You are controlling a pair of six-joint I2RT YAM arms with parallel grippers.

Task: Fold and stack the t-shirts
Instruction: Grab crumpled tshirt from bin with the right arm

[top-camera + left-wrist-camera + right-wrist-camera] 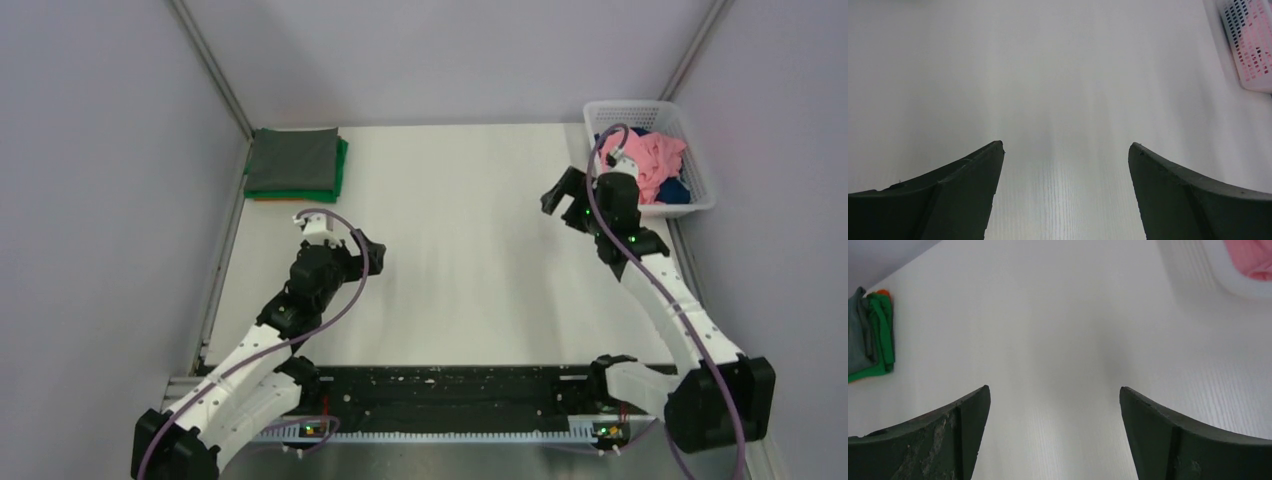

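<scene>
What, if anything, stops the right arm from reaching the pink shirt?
Probably nothing, so yes: the open right claw hangs just beside the basket, and the pink shirt lies on top, uncovered.

I am counting five t-shirts in all. Three are lying folded in one stack at the far left corner of my table (460,260): a grey t-shirt (292,160) on top, a green t-shirt (341,170) under it, and an orange t-shirt (268,199) peeking out at the bottom. Two more are sitting crumpled in the basket (640,106): a pink t-shirt (655,158) and a dark blue t-shirt (680,190). I am seeing one basket only, and one table. I am working with two grippers, my left gripper (1065,145) and my right gripper (1055,387), each showing two fingers (948,195), which is making four altogether.
</scene>
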